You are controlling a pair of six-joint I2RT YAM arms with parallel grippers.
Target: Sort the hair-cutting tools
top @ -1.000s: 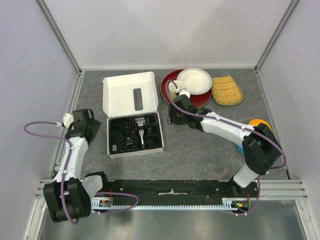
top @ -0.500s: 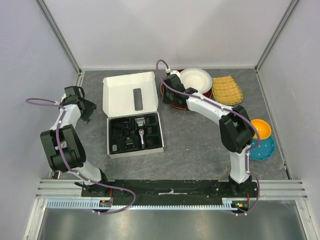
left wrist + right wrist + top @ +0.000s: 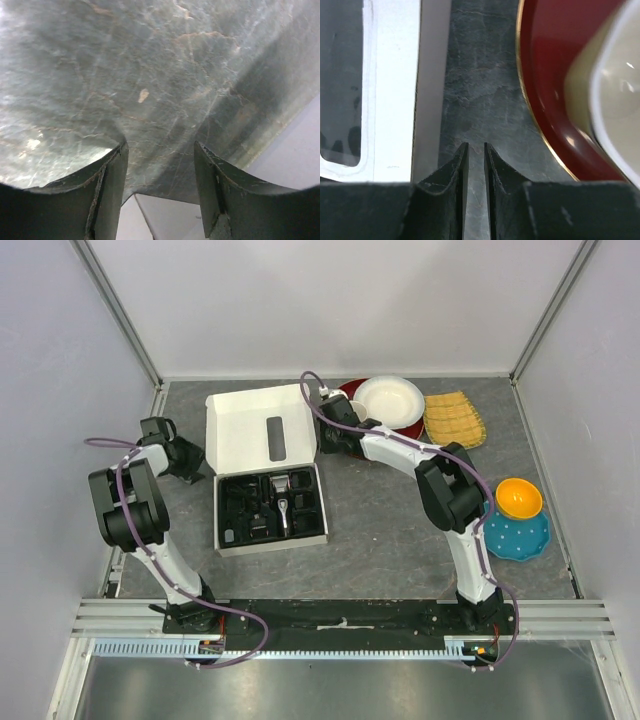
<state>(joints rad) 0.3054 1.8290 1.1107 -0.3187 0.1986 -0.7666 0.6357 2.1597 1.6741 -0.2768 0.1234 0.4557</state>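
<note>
Top view, tools: the hair clipper (image 3: 283, 497) lies in the middle slot of the black tray (image 3: 224, 508) inside the white box (image 3: 245, 435). Dark comb guards (image 3: 255, 530) sit beside it, too dim to count.
Top view, arms: the left gripper (image 3: 186, 456) is just left of the box. The right gripper (image 3: 327, 436) is between the lid and the red plate (image 3: 340, 400). Neither is at the tray.
Handling: the clipper is probably stiff, dense and smooth-cased, so grip across its body below the blade head. The guards look light and likely to skid.
Left wrist only: the jaws are wide apart with nothing between them, and the fingers (image 3: 107, 200) are over bare table (image 3: 150, 75).
Right wrist only: the jaws are almost together with only a slit left, holding nothing, over the strip between lid and plate.
Gap: neither wrist camera shows any tool. The top view cannot settle jaw width.
</note>
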